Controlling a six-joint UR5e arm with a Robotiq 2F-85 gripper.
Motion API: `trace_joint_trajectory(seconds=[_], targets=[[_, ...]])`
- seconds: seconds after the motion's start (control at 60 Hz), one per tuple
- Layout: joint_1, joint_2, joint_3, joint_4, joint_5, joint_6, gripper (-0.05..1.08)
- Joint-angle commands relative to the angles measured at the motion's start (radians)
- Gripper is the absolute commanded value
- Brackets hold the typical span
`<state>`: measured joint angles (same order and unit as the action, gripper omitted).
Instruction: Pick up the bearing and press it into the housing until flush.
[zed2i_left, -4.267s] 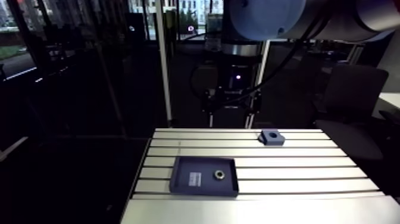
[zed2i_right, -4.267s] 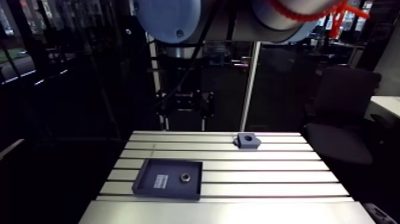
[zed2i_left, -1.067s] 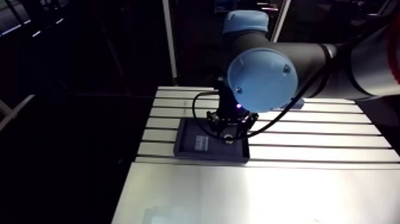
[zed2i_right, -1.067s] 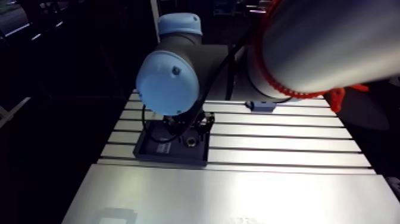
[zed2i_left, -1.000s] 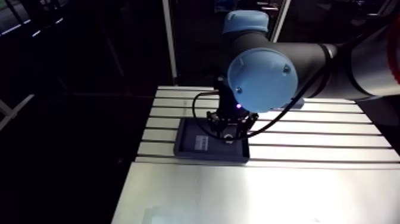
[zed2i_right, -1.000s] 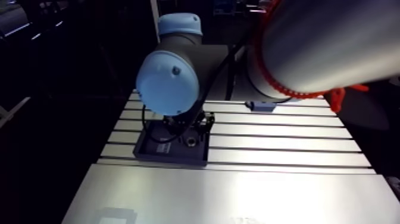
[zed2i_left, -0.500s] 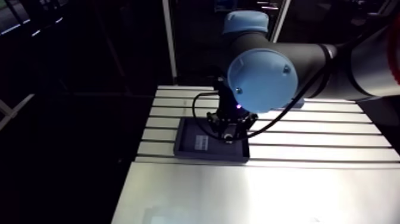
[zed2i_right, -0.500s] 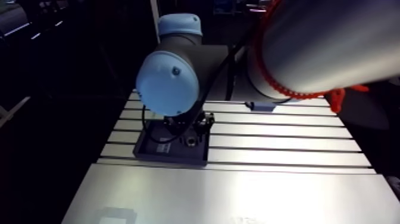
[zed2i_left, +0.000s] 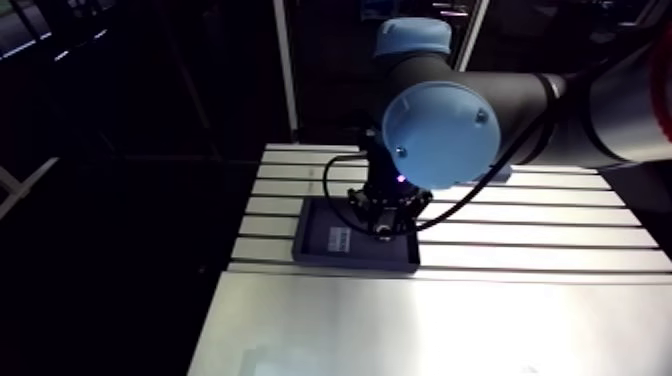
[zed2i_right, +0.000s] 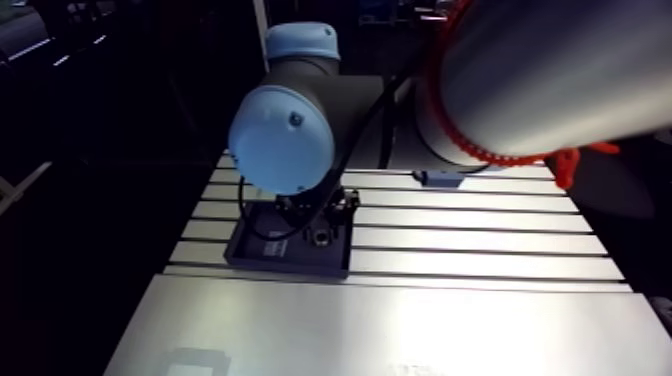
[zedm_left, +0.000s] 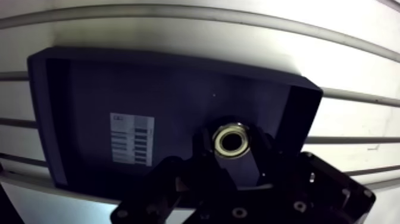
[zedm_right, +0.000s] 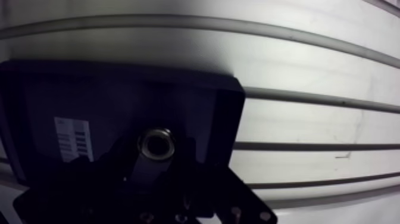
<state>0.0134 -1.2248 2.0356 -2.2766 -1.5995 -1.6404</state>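
inside the dark tray (zedm_left: 89, 89), the gripper (zedm_left: 233, 155) clamps the bearing (zedm_left: 232, 141).

Silvery ring bearing (zedm_left: 233, 140), bore up, within the dark tray (zedm_left: 77, 89); small blue-grey housing (zed2i_right: 437, 178) lies well apart.

A dark, tube-shaped robot arm (zed2i_left: 520, 100) with a glossy grey upper link (zed2i_right: 560, 70) carries round light-blue caps (zed2i_left: 440, 135) on its joints and ends in a matte black two-fingered gripper (zedm_left: 233, 156), its blocky body dotted with small round screws (zedm_left: 240, 212).
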Motion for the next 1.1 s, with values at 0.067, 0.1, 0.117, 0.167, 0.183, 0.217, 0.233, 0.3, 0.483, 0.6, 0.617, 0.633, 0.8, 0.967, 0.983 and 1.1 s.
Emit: trace_joint_trajectory(seconds=[0.067, 0.1, 0.117, 0.167, 0.183, 0.217, 0.233, 0.3, 0.483, 0.6, 0.617, 0.633, 0.8, 0.967, 0.983, 1.1], targets=[[0.000, -0.018, -0.005, 0.009, 0.002, 0.000, 0.72], [0.000, -0.027, -0.007, 0.014, 0.001, 0.000, 0.72], [0.000, -0.027, -0.007, 0.014, 0.001, 0.000, 0.72], [0.002, -0.051, -0.014, 0.039, 0.002, 0.000, 0.73], [0.002, -0.051, -0.014, 0.039, 0.002, 0.000, 0.73], [0.001, -0.062, -0.018, 0.061, 0.001, 0.000, 0.74], [-0.001, -0.073, -0.023, 0.083, 0.000, 0.000, 0.75], [-0.002, -0.100, -0.039, 0.127, 0.000, 0.000, 0.75], [-0.019, -0.174, -0.080, 0.221, -0.001, -0.073, 0.76], [-0.057, -0.184, -0.108, 0.263, -0.021, -0.097, 0.76], [-0.071, -0.184, -0.120, 0.275, -0.030, -0.102, 0.76], [-0.071, -0.184, -0.120, 0.275, -0.030, -0.102, 0.76], [-0.121, -0.168, -0.202, 0.297, -0.043, -0.135, 0.77], [-0.166, -0.113, -0.284, 0.297, -0.041, -0.175, 0.77], [-0.166, -0.113, -0.284, 0.297, -0.041, -0.175, 0.77], [-0.186, -0.057, -0.354, 0.303, -0.040, -0.175, 0.77]])
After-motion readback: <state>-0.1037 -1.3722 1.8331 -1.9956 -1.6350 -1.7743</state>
